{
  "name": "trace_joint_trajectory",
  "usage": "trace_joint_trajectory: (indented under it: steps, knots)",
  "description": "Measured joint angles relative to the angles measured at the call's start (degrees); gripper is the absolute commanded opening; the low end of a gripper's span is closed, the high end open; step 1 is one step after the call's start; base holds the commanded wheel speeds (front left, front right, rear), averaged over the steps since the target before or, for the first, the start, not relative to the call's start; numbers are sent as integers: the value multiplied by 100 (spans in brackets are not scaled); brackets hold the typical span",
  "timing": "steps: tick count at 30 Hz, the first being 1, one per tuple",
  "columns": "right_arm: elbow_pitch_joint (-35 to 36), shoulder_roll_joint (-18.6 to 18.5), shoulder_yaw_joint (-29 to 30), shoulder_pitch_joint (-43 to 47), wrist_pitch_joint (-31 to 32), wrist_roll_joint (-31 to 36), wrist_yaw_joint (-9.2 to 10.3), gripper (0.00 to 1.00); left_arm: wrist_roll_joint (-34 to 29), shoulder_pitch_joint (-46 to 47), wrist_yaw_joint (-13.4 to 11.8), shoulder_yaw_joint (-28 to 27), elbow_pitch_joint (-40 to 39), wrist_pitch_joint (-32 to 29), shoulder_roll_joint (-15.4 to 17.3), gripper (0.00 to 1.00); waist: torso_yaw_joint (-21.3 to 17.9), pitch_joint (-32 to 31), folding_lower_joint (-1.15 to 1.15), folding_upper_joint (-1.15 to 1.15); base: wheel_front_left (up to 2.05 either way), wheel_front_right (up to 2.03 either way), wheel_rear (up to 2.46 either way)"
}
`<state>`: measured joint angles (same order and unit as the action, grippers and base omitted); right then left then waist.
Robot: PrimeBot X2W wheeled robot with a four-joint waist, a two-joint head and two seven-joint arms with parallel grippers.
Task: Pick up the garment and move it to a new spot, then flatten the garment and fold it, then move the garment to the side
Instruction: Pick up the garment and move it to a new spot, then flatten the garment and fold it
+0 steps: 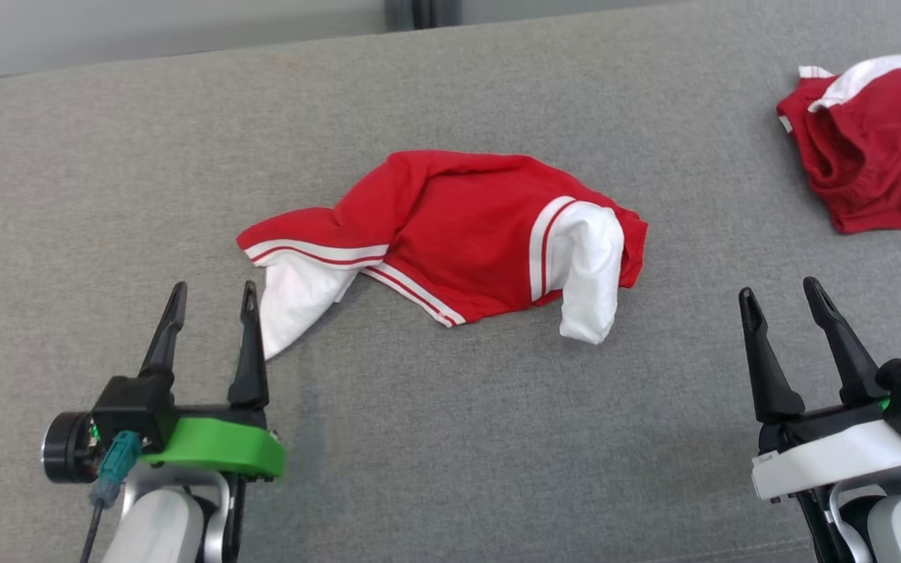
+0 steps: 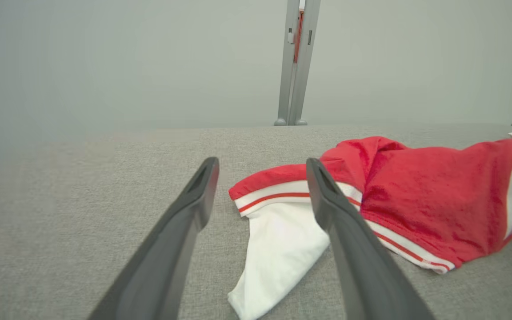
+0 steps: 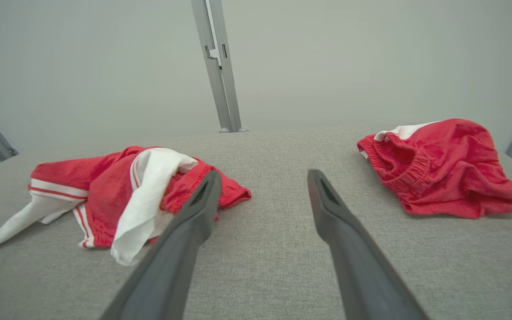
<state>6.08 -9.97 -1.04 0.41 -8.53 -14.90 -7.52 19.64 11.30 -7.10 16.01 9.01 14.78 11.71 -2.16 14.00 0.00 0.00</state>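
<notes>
Right now our left gripper (image 1: 214,288) and right gripper (image 1: 779,288) both sit spread wide, empty. Shirt (image 1: 450,234) lies crumpled mid grey cushion (image 1: 450,438), white sleeve (image 1: 294,301) just beside left fingers (image 1: 248,352). Risk: we pinch one layer only, it bunches, or grab the red shorts (image 1: 873,148) instead.

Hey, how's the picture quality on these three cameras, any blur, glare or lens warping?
Head view: soft even light, no glare, the red and white garment sharp with a faint shadow beneath. Left wrist view: the left tool is blurred near the lens, the wall behind hazy. Right wrist view: the right tool blurs likewise, and the grey surface bows slightly at its far edge.
</notes>
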Motion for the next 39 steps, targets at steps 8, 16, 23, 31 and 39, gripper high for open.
trace_joint_trajectory:
  steps: [8,16,23,31,39]
  knots:
    - [-46,-27,-7,248,124,0,0,100,40,-450,-46,-167,-101,18,88,100,287,-548,0,0,0,0,0]
    - [63,34,0,572,271,51,0,100,38,-768,-1,-123,-122,18,81,100,277,-912,0,0,0,0,0]
    - [178,103,-9,681,350,59,0,100,35,-892,2,-104,-120,19,81,100,179,-1066,0,0,0,0,0]
    - [209,118,-5,715,374,67,0,100,36,-893,2,-96,-115,19,85,100,171,-1083,0,0,0,0,0]
    - [232,118,23,715,375,66,0,100,33,-889,-10,-71,-164,19,91,100,201,-1002,0,0,0,0,0]
